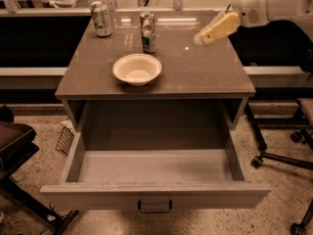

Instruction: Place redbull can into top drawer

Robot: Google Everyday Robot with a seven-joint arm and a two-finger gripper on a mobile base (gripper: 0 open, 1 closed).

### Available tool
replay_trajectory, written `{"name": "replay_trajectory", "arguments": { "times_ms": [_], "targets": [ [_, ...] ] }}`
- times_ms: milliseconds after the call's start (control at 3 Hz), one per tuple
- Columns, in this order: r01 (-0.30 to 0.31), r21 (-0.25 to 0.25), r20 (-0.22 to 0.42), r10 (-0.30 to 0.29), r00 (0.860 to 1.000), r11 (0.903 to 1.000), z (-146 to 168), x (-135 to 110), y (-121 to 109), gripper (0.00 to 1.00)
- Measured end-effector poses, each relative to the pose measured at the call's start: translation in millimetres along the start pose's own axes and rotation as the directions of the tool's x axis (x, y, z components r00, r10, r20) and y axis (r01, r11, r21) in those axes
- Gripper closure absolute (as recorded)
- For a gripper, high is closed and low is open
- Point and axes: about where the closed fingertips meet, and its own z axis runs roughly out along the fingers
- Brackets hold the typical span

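The redbull can [147, 32], slim with blue and silver sides, stands upright at the back middle of the grey cabinet top [205, 72]. The top drawer [154, 194] is pulled wide open below, and its inside shows nothing but the grey floor; a small dark pull handle [154, 207] sits on its front panel. My gripper [201, 38] comes in from the upper right and hovers above the cabinet top, to the right of the redbull can and apart from it. It holds nothing.
A white bowl [137, 68] sits in front of the redbull can. A wider pale can [101, 18] stands at the back left corner. A dark chair [14, 141] is at the left, office chair legs [279, 155] at the right.
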Motion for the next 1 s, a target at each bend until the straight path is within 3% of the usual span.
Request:
{"name": "replay_trajectory", "arguments": {
  "times_ms": [333, 667, 1000],
  "targets": [
    [-0.117, 0.071, 0.159, 0.104, 0.982, 0.9906, 53.4, -1.3, -55.0, 0.0],
    [-0.24, 0.09, 0.264, 0.209, 0.942, 0.9665, 96.3, 9.8, -84.8, 0.0],
    [-0.24, 0.09, 0.263, 0.21, 0.942, 0.9665, 96.6, 10.4, -84.7, 0.0]
  ]
}}
